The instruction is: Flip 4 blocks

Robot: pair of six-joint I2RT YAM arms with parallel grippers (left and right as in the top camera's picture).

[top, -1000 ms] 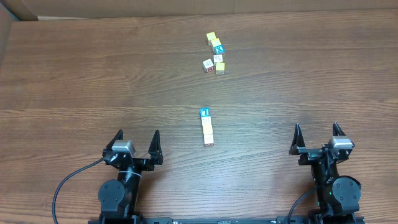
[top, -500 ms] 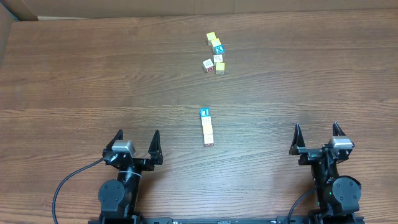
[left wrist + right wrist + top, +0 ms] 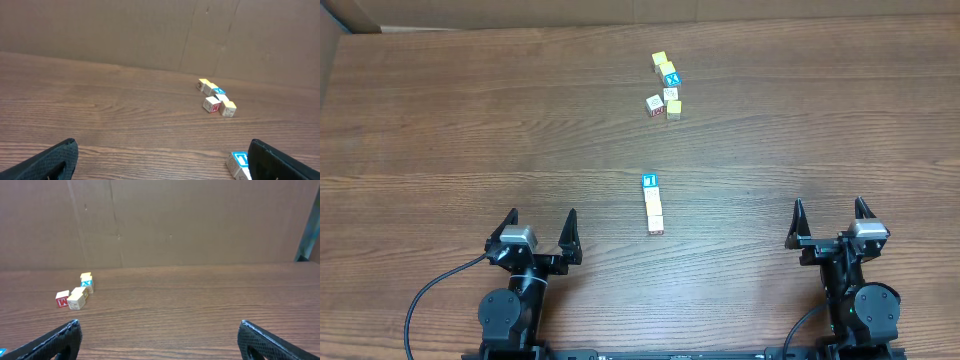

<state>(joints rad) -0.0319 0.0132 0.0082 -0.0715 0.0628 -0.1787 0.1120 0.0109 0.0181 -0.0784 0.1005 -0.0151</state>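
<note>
Overhead: blocks [image 3: 653, 204] lie in a touching row at frame centre, blue face at the top end, reddish at the bottom, two pale ones between. Letters too small to read. Left gripper [image 3: 541, 222] at lower left and right gripper [image 3: 828, 214] at lower right: both jaws spread wide, nothing in them, well apart from the row. Cluster [image 3: 666, 86] of other cubes near top centre. Left wrist view: only the row's blue end shows, cut off at the lower right edge. Right wrist view: row all but out of frame, lower left.
</note>
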